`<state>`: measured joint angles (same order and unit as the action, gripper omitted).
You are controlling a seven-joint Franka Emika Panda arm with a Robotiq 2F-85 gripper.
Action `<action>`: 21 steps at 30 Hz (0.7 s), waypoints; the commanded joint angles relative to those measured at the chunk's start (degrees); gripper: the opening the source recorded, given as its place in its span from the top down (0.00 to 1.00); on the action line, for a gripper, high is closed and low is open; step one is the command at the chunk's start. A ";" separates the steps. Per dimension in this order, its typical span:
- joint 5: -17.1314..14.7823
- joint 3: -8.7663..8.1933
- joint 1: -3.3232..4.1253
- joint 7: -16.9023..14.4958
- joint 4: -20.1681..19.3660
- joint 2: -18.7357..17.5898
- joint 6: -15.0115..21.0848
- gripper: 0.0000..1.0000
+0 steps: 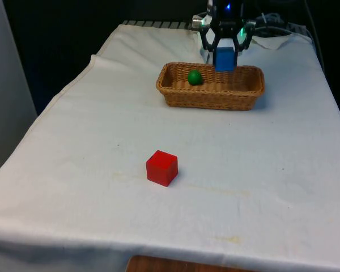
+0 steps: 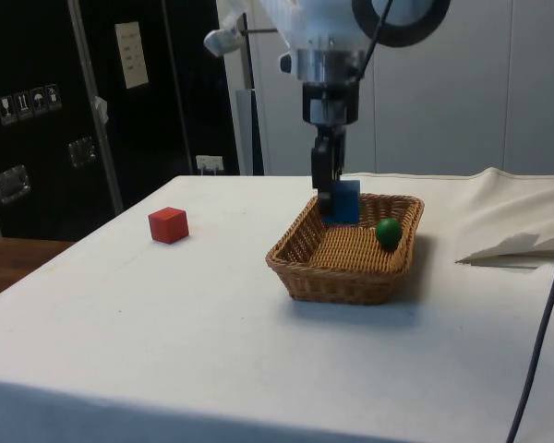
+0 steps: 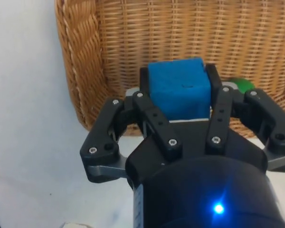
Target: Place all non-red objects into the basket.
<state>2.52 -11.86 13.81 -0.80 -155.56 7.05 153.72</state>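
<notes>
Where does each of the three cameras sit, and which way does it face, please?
Front view: across the table toward the arm; claw holds a blue cube over the basket.
Side view: from the table's side, cabinets behind; arm descends over the basket.
Wrist view: looks down past the fingers into the basket.
Shared: all show cube and basket; front and side also the red cube.

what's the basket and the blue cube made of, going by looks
Basket: woven wicker or rattan, going by the tan interlaced strands and braided rim, matte. Blue cube: probably foam or soft plastic, since its faces look slightly pitted and its edges rounded, with no shine. It is clamped in the gripper over the basket.
</notes>
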 commanded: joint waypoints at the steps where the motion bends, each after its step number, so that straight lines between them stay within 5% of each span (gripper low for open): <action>1: 0.63 0.17 -0.23 1.03 -0.40 -0.80 1.89 1.00; 12: -0.29 0.23 0.11 1.78 -1.20 -6.02 7.91 1.00; 21: -0.46 0.46 0.23 1.89 -0.97 -7.79 8.77 0.97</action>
<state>2.41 -11.57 13.92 0.92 -156.53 -0.40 161.80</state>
